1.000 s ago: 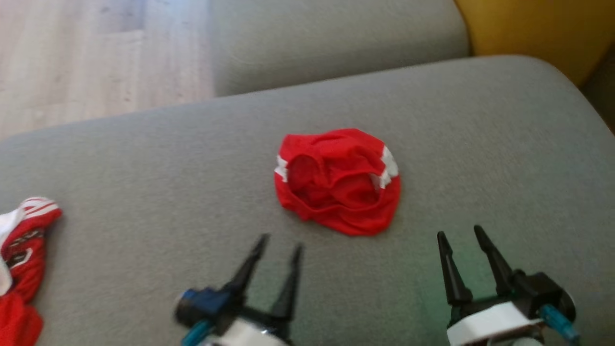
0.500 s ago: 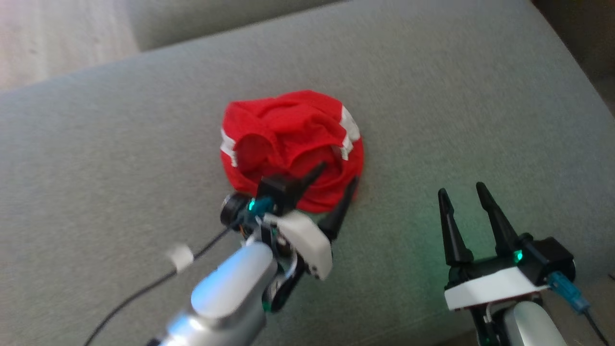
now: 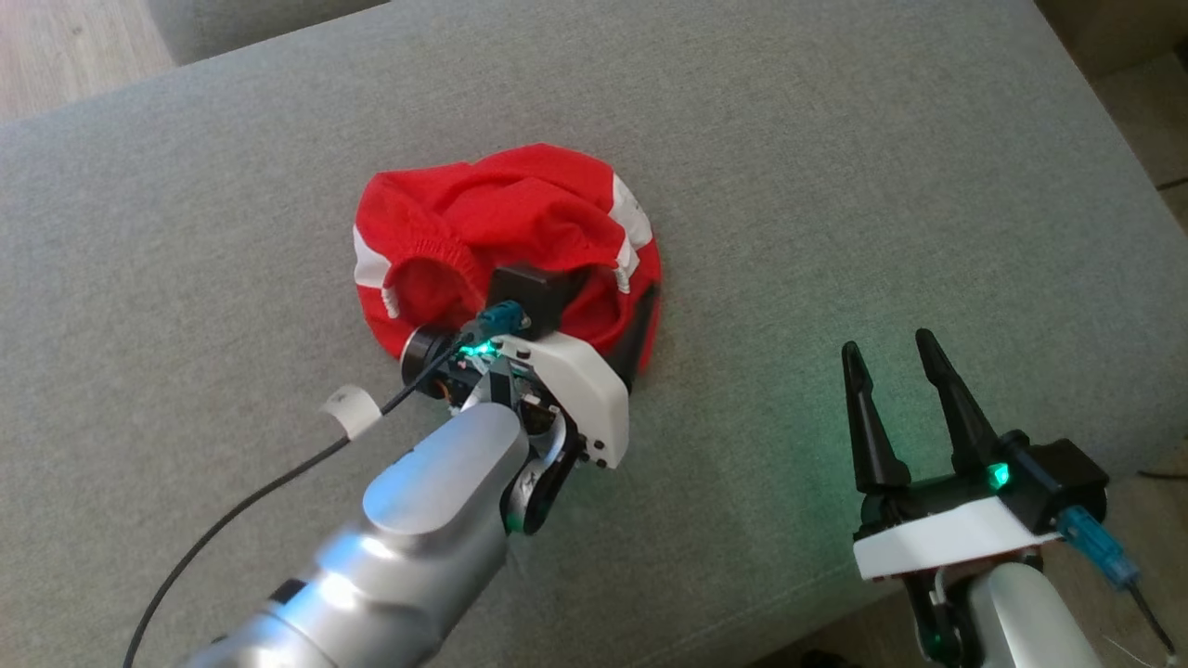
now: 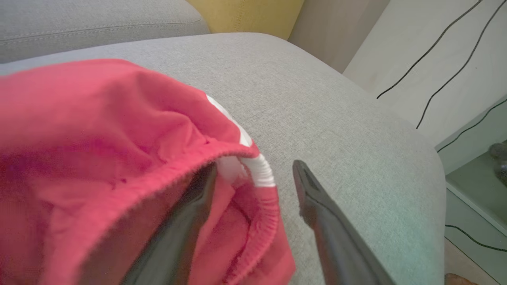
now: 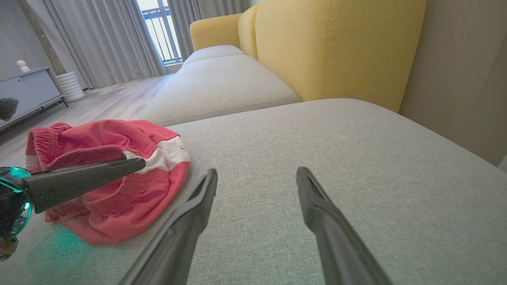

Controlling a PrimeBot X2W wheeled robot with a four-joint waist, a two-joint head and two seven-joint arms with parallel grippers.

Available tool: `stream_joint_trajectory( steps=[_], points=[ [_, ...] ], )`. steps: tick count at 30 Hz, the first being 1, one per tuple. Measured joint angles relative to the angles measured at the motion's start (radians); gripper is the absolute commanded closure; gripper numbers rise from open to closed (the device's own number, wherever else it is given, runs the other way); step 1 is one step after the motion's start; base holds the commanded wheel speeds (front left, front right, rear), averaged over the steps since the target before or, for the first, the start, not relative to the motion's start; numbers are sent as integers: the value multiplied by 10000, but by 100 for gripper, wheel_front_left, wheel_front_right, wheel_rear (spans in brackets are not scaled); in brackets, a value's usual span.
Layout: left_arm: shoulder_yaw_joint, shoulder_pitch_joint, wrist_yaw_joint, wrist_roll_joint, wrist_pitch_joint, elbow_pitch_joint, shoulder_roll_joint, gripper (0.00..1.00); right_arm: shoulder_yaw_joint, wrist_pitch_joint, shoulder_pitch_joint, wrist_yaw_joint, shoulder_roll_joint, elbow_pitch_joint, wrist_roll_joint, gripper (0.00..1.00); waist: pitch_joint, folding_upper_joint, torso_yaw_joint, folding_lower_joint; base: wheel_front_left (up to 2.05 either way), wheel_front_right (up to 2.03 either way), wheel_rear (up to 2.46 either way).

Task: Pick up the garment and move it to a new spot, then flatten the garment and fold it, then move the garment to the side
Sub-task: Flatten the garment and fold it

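Note:
A crumpled red garment (image 3: 501,232) with white side stripes lies in a heap on the grey sofa cushion (image 3: 835,186). My left gripper (image 3: 617,286) is open at the garment's near right edge. In the left wrist view the garment (image 4: 79,130) bunches at the left, and the left gripper (image 4: 255,164) straddles the elastic hem: one finger (image 4: 194,206) is inside the red opening, the other rests over bare cushion. My right gripper (image 3: 886,343) stands open and empty to the right of the garment, above the cushion. The right wrist view shows the right gripper (image 5: 257,171) apart from the garment (image 5: 130,198).
A yellow backrest (image 5: 336,47) and a second grey cushion (image 5: 218,87) stand beyond. Wood floor (image 3: 56,46) lies past the cushion's far left corner. A black cable (image 3: 232,520) trails from my left arm. The cushion's front edge (image 3: 798,603) runs near my right wrist.
The head camera has shifted down and closer. My left arm has reached forward from the near cushion to the garment's near right edge, its open jaws now astride the hem. The right gripper barely moved.

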Motion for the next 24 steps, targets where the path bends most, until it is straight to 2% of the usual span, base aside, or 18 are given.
stream_joint_trajectory(
  steps=[1, 4, 5, 8, 14, 17, 24],
  points=[
    [-29, -38, 6, -90, -54, 71, 0, 0, -2, 0, 0, 0, 0, 0, 0, 0, -9, 0, 0, 0, 0, 0, 0],
    [-132, -183, 90, -339, -276, 219, 6, 91, -2, 0, 0, 0, 0, 2, 0, 0, -49, 0, 26, 0, 0, 0, 0],
    [-132, -183, 90, -339, -276, 219, 6, 100, -2, 0, 0, 0, 0, 2, 0, 0, -49, 0, 26, 0, 0, 0, 0],
    [-445, -289, 50, -731, -364, 255, 6, 100, 0, 0, 3, 0, 0, 40, -2, 0, -189, 0, 86, 0, 0, 0, 0],
    [-798, -656, -725, -1806, 94, -198, 15, 100, 35, 0, 33, 0, 0, 65, -35, 0, -602, 0, 200, 0, 0, 0, 0],
    [-755, -1499, -1193, -2857, 840, -830, 0, 100, 48, 0, 48, 0, -2, 121, -184, 0, -922, 0, 282, 0, 0, 0, 0],
    [56, -3534, -1398, -3754, 1827, -1394, -35, 100, -48, 0, 496, 0, -2, 253, -313, 0, -1803, 0, 495, -2, 0, 0, 0]
  ],
)
